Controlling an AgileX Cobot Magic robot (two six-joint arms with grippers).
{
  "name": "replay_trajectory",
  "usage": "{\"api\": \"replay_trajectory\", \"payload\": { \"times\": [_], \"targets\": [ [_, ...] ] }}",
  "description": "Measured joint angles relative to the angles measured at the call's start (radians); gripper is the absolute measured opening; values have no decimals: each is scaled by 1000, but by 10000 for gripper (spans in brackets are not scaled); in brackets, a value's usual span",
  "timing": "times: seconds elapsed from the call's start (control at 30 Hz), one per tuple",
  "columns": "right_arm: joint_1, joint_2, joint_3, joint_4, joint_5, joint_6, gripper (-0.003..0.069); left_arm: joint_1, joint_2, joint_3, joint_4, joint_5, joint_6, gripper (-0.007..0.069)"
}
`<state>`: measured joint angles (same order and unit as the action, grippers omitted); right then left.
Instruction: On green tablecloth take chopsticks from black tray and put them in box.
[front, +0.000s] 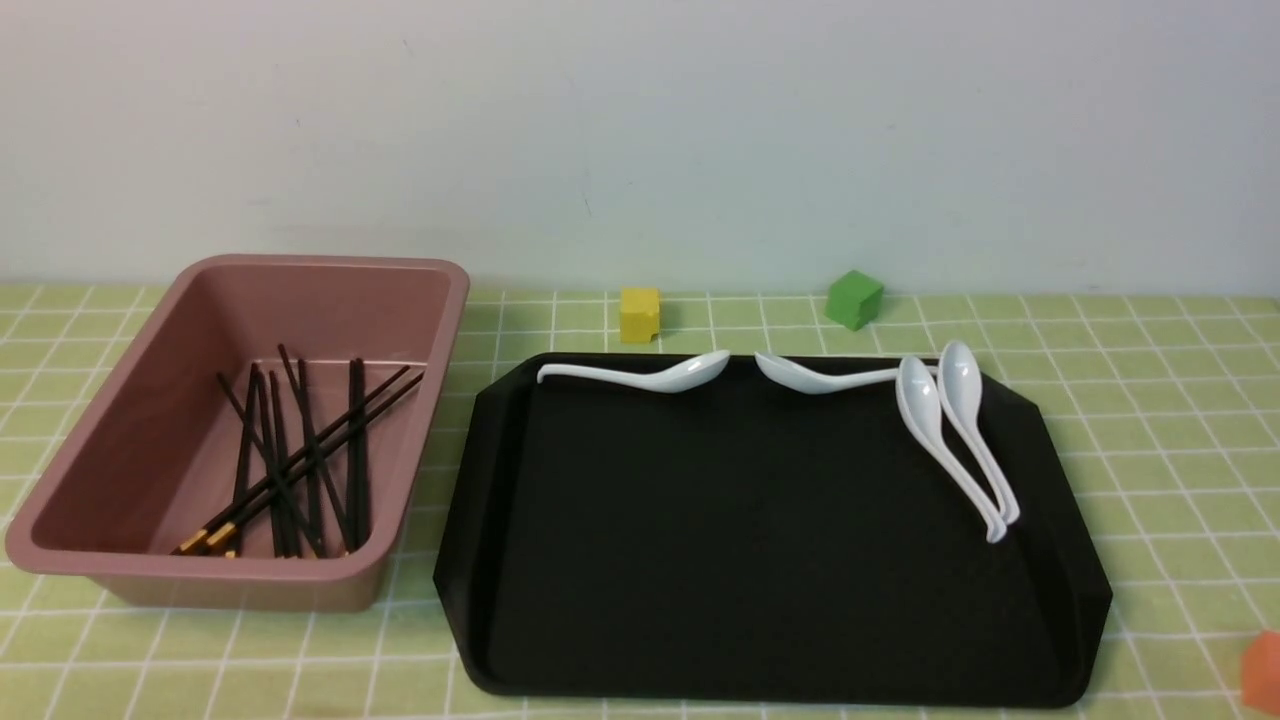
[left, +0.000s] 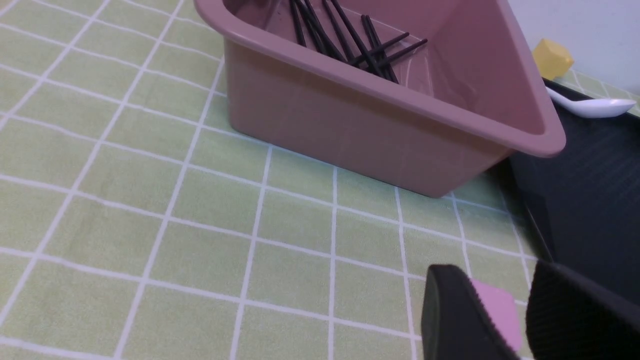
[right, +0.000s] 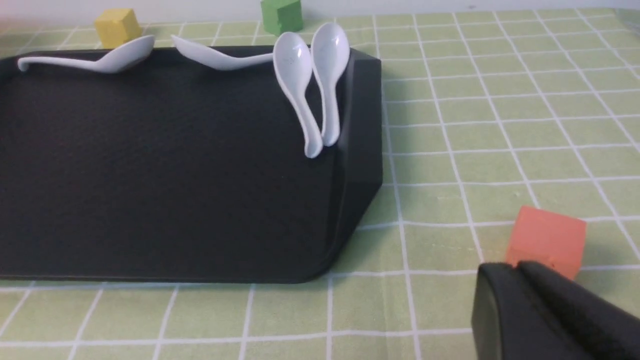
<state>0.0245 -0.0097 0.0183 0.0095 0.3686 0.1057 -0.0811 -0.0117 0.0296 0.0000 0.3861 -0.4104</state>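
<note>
The chopsticks (front: 300, 450), several thin black sticks with gold ends, lie crossed inside the pink box (front: 120, 400) at the left on the green tablecloth (front: 1150, 400). They also show in the left wrist view (left: 345, 35) inside the box (left: 350, 130). The black tray (front: 750, 520) sits to the right of the box; no chopsticks show on it. Neither gripper is in the front view. My left gripper (left: 492, 280) is open, low over the cloth near the box's front corner. My right gripper (right: 517, 267) is shut and empty, over the cloth right of the tray (right: 175, 165).
Several white spoons (front: 960, 430) lie along the tray's far and right rim. A yellow cube (front: 640, 315) and a green cube (front: 854, 299) stand behind the tray. An orange cube (right: 547, 240) sits just beyond my right gripper. A pink cube (left: 495, 310) shows between my left fingers.
</note>
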Motion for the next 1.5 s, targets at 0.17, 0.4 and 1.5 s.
{"api": "replay_trajectory", "payload": {
  "times": [0.17, 0.4, 1.5],
  "targets": [
    [-37, 0, 0, 0, 0, 0, 57, 0, 0, 0, 0, 0, 0, 238],
    [-38, 0, 0, 0, 0, 0, 67, 0, 0, 0, 0, 0, 0, 238],
    [-38, 0, 0, 1, 0, 1, 110, 0, 0, 0, 0, 0, 0, 238]
  ]
}}
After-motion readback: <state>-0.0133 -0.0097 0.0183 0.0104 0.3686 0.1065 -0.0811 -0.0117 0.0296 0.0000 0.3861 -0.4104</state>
